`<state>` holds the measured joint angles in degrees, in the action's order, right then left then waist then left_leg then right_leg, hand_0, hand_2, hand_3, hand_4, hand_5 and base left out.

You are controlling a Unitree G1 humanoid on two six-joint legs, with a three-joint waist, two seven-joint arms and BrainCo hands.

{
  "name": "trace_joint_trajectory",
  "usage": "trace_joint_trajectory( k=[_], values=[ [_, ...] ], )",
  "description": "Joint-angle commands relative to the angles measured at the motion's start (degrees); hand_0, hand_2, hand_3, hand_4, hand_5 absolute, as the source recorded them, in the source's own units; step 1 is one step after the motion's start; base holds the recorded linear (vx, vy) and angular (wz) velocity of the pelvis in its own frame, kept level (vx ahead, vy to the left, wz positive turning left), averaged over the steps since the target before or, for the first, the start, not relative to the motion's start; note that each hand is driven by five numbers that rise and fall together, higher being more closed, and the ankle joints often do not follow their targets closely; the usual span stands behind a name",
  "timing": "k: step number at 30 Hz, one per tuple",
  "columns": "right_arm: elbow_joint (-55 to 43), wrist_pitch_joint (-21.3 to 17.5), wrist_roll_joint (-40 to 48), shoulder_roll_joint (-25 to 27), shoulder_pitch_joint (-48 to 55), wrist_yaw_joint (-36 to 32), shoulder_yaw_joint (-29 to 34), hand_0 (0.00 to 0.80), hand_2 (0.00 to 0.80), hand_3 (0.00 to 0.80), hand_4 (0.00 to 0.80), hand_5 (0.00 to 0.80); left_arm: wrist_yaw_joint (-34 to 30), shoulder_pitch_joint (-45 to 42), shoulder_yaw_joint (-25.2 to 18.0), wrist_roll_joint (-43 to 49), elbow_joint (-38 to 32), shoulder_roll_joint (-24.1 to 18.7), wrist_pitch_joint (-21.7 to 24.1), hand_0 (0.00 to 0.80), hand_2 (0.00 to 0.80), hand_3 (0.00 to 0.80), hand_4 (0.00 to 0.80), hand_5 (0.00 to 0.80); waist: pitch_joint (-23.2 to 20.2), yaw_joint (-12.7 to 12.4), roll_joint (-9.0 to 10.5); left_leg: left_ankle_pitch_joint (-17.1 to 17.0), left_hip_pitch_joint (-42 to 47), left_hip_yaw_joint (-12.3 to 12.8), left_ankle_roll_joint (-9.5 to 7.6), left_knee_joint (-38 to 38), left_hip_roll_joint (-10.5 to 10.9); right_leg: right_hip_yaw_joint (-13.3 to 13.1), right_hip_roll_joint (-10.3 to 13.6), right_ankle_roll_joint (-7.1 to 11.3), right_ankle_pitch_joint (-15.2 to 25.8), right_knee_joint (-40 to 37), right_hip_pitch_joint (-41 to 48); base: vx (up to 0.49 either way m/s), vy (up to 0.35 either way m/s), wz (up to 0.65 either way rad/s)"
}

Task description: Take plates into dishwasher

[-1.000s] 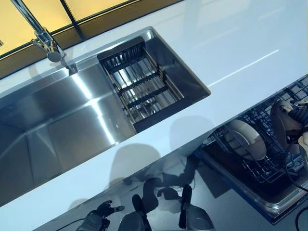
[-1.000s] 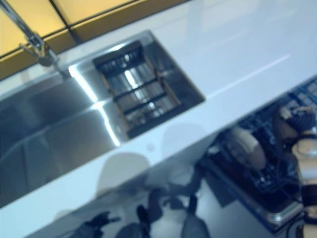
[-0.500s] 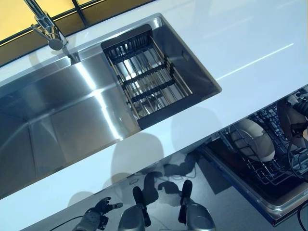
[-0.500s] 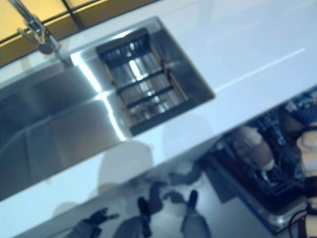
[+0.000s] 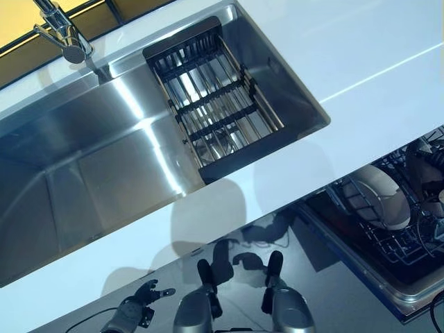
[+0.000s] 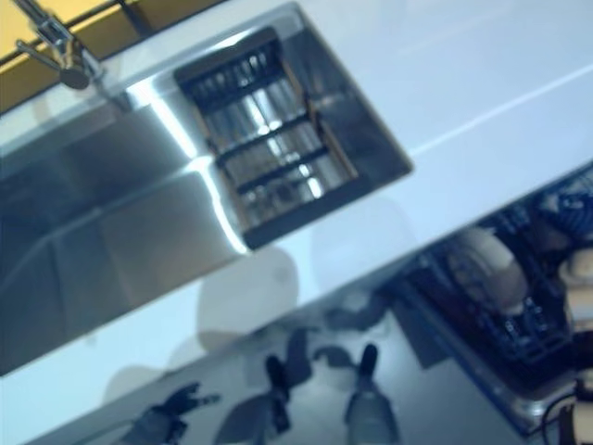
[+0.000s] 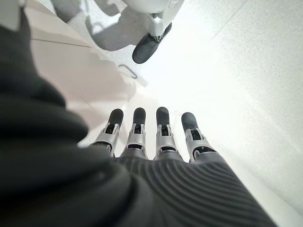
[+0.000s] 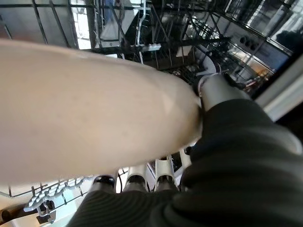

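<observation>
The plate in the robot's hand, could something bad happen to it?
Maybe. The right hand pinches the round cream plate only at its rim, between thumb and fingers, so it might slip. It hangs over the dark wire dishwasher rack, where another pale plate already stands, so the two could knock together. The rack's wires could also catch the plate's edge.

We see the dishwasher rack (image 5: 388, 239) crowded: a cream plate (image 5: 380, 201) stands among its wires, and our right hand (image 5: 431, 182) with another plate (image 8: 85, 109) fills the space beside it. The white tabltop (image 5: 347, 41) overhangs the rack's far edge.
</observation>
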<state>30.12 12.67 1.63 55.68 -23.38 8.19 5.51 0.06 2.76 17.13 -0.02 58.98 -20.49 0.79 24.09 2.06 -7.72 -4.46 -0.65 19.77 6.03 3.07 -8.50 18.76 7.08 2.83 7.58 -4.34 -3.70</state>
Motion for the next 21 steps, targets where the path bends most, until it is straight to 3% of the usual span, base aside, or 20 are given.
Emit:
trace_joint_trajectory(
  k=[1,6,21],
  values=[
    [0.0,-1.5,-2.5,6.4,-4.0,0.7,-3.6,0.8,0.8,0.8,0.8,0.8,0.3,1.2,1.8,-3.0,0.2,-2.4,0.8,0.0,0.0,0.0,0.0,0.0,-1.6,-1.5,1.2,-7.1,-7.3,-3.0,2.62,-0.1,-2.7,1.5,1.1,-1.99,-14.6,17.0,-2.6,0.0,0.0,0.0],
    [0.6,-1.2,-2.9,6.4,-3.6,0.7,-3.6,0.8,0.8,0.8,0.8,0.8,0.3,1.1,2.0,-2.9,0.1,-2.0,1.5,0.0,0.0,0.0,0.0,0.0,-1.1,-1.5,0.42,-6.1,-7.0,-4.1,3.21,-0.7,-2.3,1.1,2.8,-1.8,-17.6,20.8,-3.6,0.039,-0.003,0.0],
    [3.4,-0.5,-11.8,8.2,-7.6,-1.0,-7.6,0.8,0.8,0.8,0.8,0.8,-0.8,0.8,2.9,-4.8,-1.9,-1.7,2.4,0.0,0.0,0.0,0.0,0.0,0.9,-1.6,-2.24,-6.7,-8.4,-4.3,3.31,-2.3,-2.4,1.0,5.4,-2.19,-19.2,26.6,-7.9,-0.001,0.009,0.0]
  ],
)
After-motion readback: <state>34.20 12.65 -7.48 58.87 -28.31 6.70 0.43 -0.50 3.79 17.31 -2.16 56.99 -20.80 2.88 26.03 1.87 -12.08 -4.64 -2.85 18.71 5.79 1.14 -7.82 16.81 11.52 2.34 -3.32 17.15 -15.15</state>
